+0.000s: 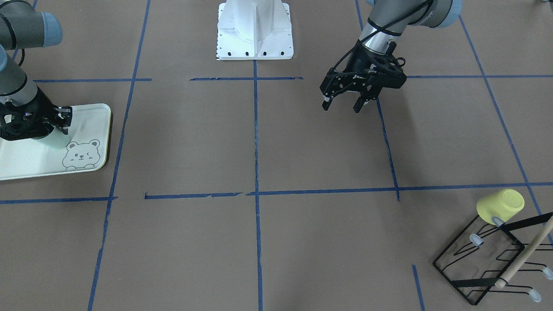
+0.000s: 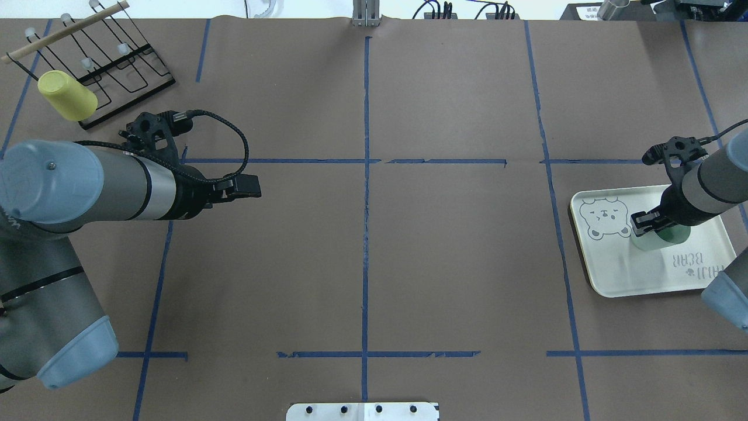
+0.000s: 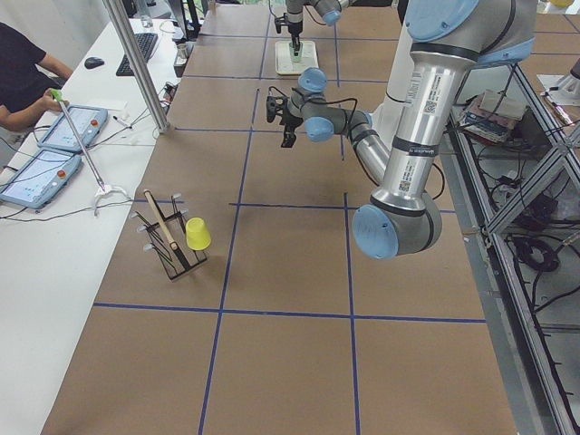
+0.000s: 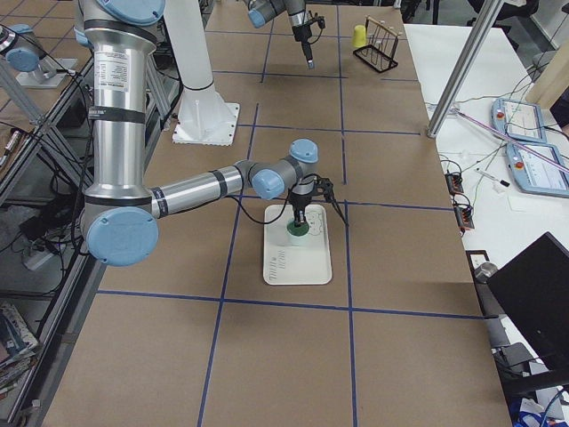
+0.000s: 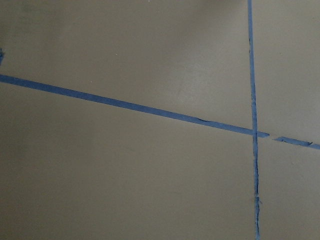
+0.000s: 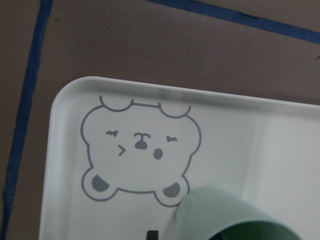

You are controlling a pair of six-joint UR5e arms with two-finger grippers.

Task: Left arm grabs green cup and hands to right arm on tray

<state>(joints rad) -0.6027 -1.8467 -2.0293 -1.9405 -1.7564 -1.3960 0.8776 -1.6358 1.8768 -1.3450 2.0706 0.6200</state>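
We see the green cup (image 1: 55, 139) on the tray (image 1: 26, 160) beside its bear, right arm (image 1: 16, 81) jaws just starting to open at its rim; left arm (image 1: 378, 36) jaws spread and empty, well off the tray

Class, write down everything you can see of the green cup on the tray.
The green cup is a small, pale mint tumbler, plastic-looking, smooth and handleless, with a darker green inside. It stands mouth up on the tray, beside the bear drawing. The right gripper is at its rim; whether it clamps the cup is unclear.
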